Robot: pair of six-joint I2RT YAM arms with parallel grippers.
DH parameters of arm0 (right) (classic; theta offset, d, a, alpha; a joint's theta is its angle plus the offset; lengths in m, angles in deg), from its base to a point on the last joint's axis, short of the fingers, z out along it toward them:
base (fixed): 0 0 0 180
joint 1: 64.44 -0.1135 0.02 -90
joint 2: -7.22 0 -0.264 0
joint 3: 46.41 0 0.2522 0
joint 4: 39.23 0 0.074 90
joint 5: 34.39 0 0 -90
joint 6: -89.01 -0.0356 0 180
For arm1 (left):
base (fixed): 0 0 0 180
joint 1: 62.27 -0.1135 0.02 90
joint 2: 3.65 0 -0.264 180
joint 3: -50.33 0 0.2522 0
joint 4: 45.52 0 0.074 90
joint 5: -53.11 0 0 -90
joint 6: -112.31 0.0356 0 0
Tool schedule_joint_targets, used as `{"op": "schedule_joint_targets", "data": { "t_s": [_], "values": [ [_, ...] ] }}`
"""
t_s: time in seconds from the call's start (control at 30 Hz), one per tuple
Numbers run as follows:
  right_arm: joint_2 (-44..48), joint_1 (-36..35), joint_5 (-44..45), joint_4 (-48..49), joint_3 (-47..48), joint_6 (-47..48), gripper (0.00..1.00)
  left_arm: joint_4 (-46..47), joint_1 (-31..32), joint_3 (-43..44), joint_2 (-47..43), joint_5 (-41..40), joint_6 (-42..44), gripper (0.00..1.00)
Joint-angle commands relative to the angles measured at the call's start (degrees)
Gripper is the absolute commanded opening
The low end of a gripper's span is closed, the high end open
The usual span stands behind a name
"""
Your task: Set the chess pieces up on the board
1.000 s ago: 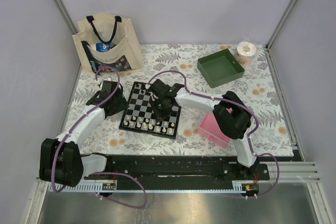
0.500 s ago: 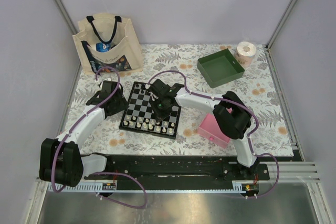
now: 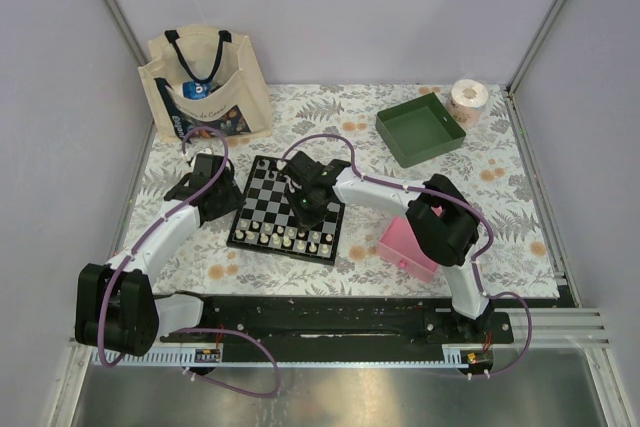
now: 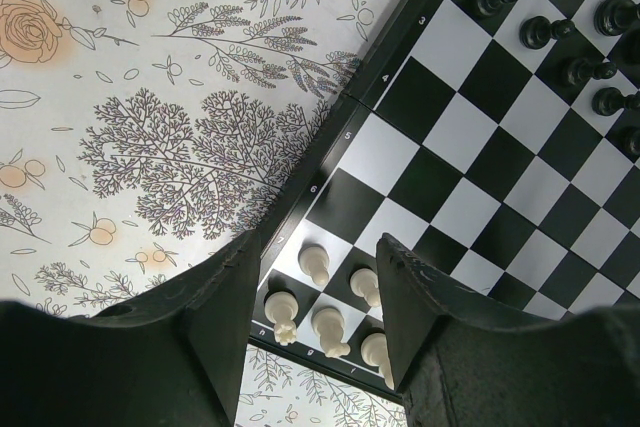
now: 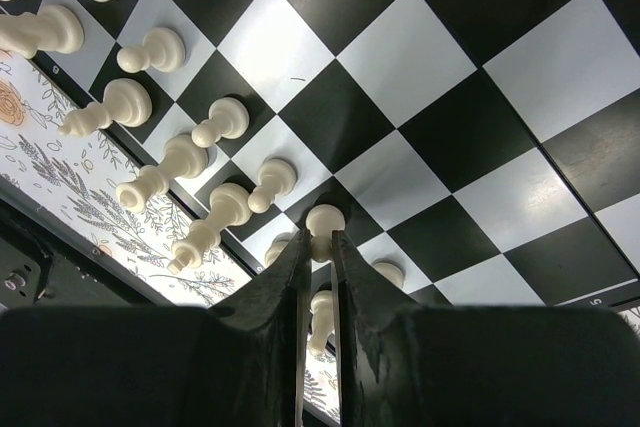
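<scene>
- Floral-print tablecloth (image 3: pixel 480 197) covers the table. The flat black-and-white checkered chessboard (image 3: pixel 262 187) lies near its middle, between the two arms.
- Cream-white chessmen (image 3: pixel 290 238) stand in the board's two near rows. The small black chessmen (image 4: pixel 545 30) stand along the far side.
- Right gripper (image 5: pixel 319 239): fingers drawn almost together, pinching a cream-white pawn (image 5: pixel 324 218) by its head, with the base just past the tips. It sits over the near right part of the board.
- I cannot tell whether the pawn's base touches the square or hangs just above it.
- Left gripper (image 4: pixel 318 240): jaws spread apart and holding nothing. It hovers over the board's near left corner, where a few cream pieces show between the fingers.
- Step in hand, as I judge it: seating this pawn in the second cream row.
- To do it well:
  - Keep the pawn upright and centre its base on one square before letting go.
  - A neighbouring cream pawn (image 5: pixel 272 178) stands just beside the tips, so lower straight down with no sideways sweep.
  - Open the fingers only slightly, then lift vertically. A wide opening could tip the adjacent pieces.
  - Hold the left arm where it is, apart from the right arm's path.
- Risk: the pieces are tiny and top-heavy, so a tilted release would likely topple one.
</scene>
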Motion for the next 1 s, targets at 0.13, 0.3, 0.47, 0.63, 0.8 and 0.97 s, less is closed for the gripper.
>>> {"op": "schedule_joint_targets", "data": {
  "t_s": [0.13, 0.3, 0.47, 0.63, 0.8, 0.97],
  "values": [
    [1.9, -0.9, 2.3, -1.6, 1.7, 0.8, 0.2, 1.9, -0.3, 0.4, 0.1, 0.3, 0.4, 0.54],
    [1.7, -0.8, 2.0, -1.7, 1.8, 1.1, 0.2, 1.9, -0.3, 0.4, 0.3, 0.4, 0.4, 0.54],
    [1.3, -0.9, 1.2, -1.9, 2.2, 1.0, 0.26, 1.9, -0.3, 0.4, 0.6, 0.6, 0.4, 0.54],
    [0.7, -1.0, 1.0, -2.0, 2.5, 1.1, 0.28, 1.9, -0.3, 0.4, 0.5, 0.6, 0.4, 0.53],
    [0.8, -1.0, 0.7, -2.0, 2.9, 1.1, 0.33, 1.9, -0.3, 0.4, 0.3, 0.5, 0.4, 0.53],
    [0.7, -1.0, 0.6, -2.4, 5.0, 1.2, 0.36, 1.8, -0.3, 0.4, -0.1, 0.2, 0.3, 0.53]
  ]
}}
